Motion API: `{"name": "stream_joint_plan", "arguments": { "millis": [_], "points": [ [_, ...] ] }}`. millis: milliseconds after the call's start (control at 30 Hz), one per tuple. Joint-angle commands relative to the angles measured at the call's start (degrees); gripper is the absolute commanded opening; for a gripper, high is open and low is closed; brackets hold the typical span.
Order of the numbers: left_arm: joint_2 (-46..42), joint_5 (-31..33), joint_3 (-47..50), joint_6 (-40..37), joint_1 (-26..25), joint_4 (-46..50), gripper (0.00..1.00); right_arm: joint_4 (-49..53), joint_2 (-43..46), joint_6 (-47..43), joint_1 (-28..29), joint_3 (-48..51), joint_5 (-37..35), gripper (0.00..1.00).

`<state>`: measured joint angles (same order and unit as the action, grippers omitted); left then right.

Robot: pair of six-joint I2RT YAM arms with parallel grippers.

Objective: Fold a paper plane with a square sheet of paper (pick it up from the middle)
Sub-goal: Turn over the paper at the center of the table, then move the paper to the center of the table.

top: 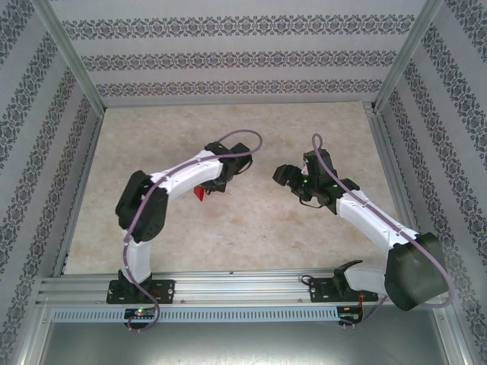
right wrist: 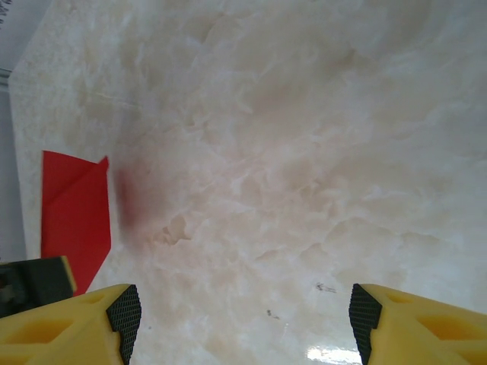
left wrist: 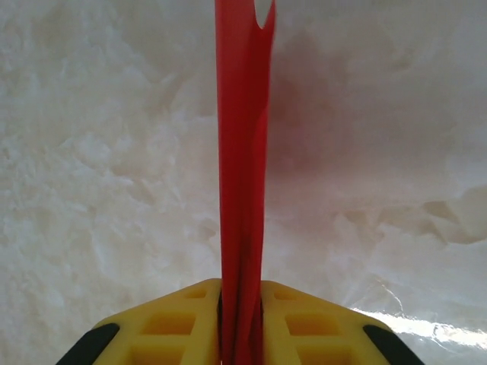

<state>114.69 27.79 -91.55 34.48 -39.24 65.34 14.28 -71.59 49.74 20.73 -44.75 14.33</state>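
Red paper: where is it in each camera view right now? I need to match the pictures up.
Top external: the red paper peeks out below the left gripper, left of centre.
Left wrist: the red paper is a narrow strip up the middle, clamped in the left gripper at the bottom edge.
Right wrist: the red paper is a creased patch at the left edge.
Shared landmark: the marbled beige table behind it.

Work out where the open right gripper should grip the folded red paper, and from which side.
Likely the free end of the folded red paper, beyond the left gripper shut on it. It is a thin strip, so the right gripper should come from that free end, closing across its broad faces.
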Motion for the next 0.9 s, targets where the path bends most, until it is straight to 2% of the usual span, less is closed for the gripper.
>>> {"name": "stream_joint_plan", "arguments": {
  "millis": [0, 200, 267, 400, 500, 667, 867],
  "points": [
    [2.6, 0.1, -2.7, 0.3, -1.7, 1.1, 0.26, 2.7, 1.7, -1.2, -0.6, 0.5, -3.1, 0.74],
    [0.6, -15.0, 1.3, 4.0, -1.5, -13.9, 0.49, 3.5, 2.8, -0.7, -0.9, 1.4, -3.9, 0.74],
    [-1.4, -20.6, 2.5, 3.6, -0.7, -18.5, 0.62, 3.5, 2.3, -0.9, -0.9, 1.3, -3.3, 0.73],
    [-5.7, -30.9, 5.8, 3.3, 2.8, -24.2, 0.74, 2.6, 0.4, -2.0, 0.5, 0.4, -2.8, 0.70],
    [-12.0, -36.3, 12.1, 5.3, 6.5, -30.4, 0.80, 1.1, -2.6, -3.2, 4.5, -1.6, -4.4, 0.64],
    [-23.6, -39.1, 24.7, 11.8, 14.6, -38.5, 0.91, -0.8, -12.8, -5.2, 16.0, -9.9, -7.4, 0.51],
    [-31.9, -36.6, 34.6, 14.2, 22.9, -38.1, 0.96, -1.6, -26.2, -6.6, 25.6, -22.5, -7.2, 0.42]
  ]
}}
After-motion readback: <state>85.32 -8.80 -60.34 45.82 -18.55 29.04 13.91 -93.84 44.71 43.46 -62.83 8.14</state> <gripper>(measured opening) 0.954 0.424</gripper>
